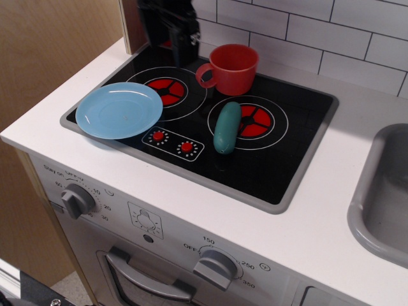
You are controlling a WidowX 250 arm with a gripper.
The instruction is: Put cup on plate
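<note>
The red-orange cup (233, 69) stands upright at the back of the black stovetop, between the two burners, with its loop handle pointing left. The light blue plate (119, 109) lies at the stovetop's front left corner, overhanging the rim, with nothing on it. My black gripper (180, 46) hangs over the back left of the stove, just left of the cup and apart from it. Its fingers are dark against the dark stove, but they are wide open. It holds nothing that I can see.
A teal oblong toy (226, 127) lies on the right burner, in front of the cup. A wooden panel (132, 25) stands behind the gripper, with a white tiled wall (331, 32) at the back. A grey sink (382, 191) is at the right.
</note>
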